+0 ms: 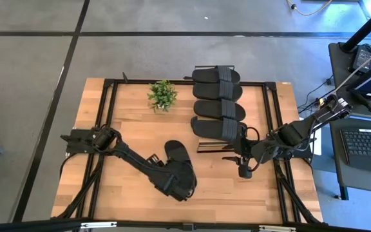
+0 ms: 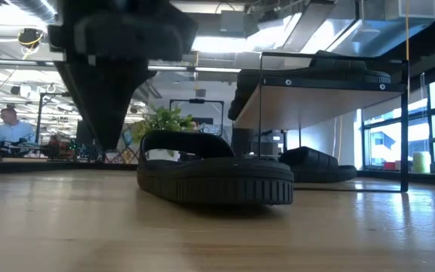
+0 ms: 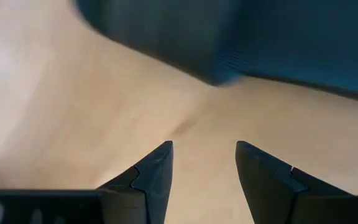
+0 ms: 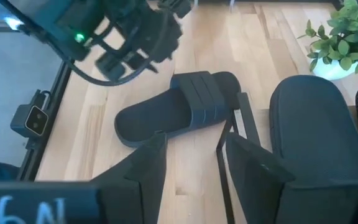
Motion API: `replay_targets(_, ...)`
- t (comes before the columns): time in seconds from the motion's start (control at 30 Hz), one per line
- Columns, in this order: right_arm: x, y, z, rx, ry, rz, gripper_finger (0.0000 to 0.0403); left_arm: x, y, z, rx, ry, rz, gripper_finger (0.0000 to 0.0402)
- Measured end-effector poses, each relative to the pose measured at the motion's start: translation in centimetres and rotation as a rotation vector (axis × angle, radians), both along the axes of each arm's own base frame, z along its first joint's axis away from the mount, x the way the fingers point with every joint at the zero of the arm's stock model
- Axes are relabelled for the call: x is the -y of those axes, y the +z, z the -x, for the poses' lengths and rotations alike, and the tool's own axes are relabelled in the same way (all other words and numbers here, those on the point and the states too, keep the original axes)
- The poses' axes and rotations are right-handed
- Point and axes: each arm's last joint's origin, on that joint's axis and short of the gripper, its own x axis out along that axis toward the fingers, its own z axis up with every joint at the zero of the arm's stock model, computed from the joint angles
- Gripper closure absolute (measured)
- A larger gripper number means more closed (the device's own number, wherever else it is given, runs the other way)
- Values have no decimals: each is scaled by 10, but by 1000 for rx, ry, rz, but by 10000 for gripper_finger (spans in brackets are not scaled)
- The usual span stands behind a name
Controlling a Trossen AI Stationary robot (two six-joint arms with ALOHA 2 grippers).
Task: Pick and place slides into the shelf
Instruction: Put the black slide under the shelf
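Observation:
One black slide (image 1: pixel 174 151) lies sole-down on the table, also seen in the right wrist view (image 4: pixel 179 106) and the low view (image 2: pixel 214 175). My left gripper (image 3: pixel 204 168) hangs open just above the table at that slide's near end, fingers pointing steeply down and touching nothing. Under the left hand (image 1: pixel 179 180) its fingertips are hidden in the high view. Several slides (image 1: pixel 218 100) lie side by side on the shelf (image 2: pixel 316 94). Another slide (image 2: pixel 319 165) sits on its lower level. My right gripper (image 4: pixel 194 165) waits open by the shelf's near end (image 1: pixel 245 169).
A small potted plant (image 1: pixel 162 95) stands on the table left of the shelf, near the far edge. Black frame rails (image 1: pixel 102 129) run along the table's left and right sides. Bare wood (image 1: pixel 134 103) lies left of the loose slide.

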Motion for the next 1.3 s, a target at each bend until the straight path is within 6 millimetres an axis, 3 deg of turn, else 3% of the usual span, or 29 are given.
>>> replay_targets(0.13, 0, 0, 0, 0, 12, 18, 236, 13, 5, -2, 57, -83, 15, 235)
replay_targets(0.33, 1, -1, 1, -14, 13, 27, 236, 42, 31, -3, 276, -219, -134, 235)
replay_targets(0.57, 1, -1, 1, -16, 23, 43, 236, 56, 47, -15, 457, -214, -76, 235)
replay_targets(0.73, 1, -1, 1, -12, 43, 70, 236, 53, 49, -26, 512, -214, -38, 235)
replay_targets(1.03, 1, -1, 1, -12, 38, 63, 236, 30, 46, -38, 400, -238, 56, 212)
replay_targets(1.3, 1, -1, 1, -16, 25, 45, 236, 26, 49, -43, 391, -420, -90, 209)
